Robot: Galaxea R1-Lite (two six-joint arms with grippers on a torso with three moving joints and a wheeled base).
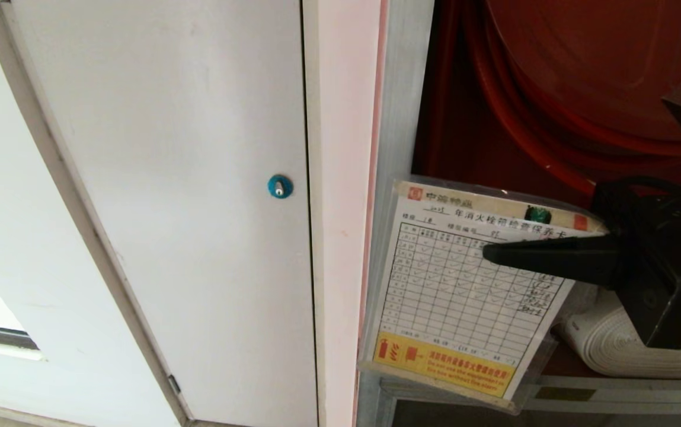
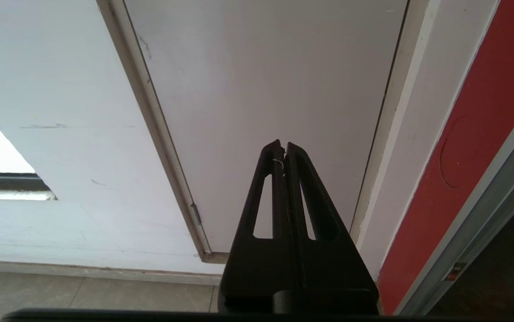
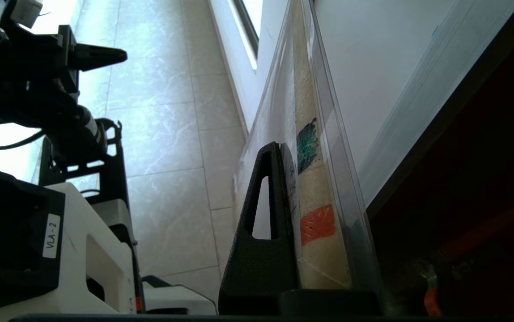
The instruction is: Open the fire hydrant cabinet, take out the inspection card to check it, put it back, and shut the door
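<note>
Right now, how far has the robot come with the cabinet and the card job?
Done: the fire hydrant cabinet stands open, its red interior and hose showing. In hand: the right gripper is shut on the inspection card, held out facing the head camera for checking. The left gripper is shut, idle by the white door. Left: return the card and close the cabinet's own door.

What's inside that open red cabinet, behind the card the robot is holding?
Inside the cabinet: a red hose reel and a folded white hose. The right gripper holds the card, which hides the cabinet's lower left part.
</note>
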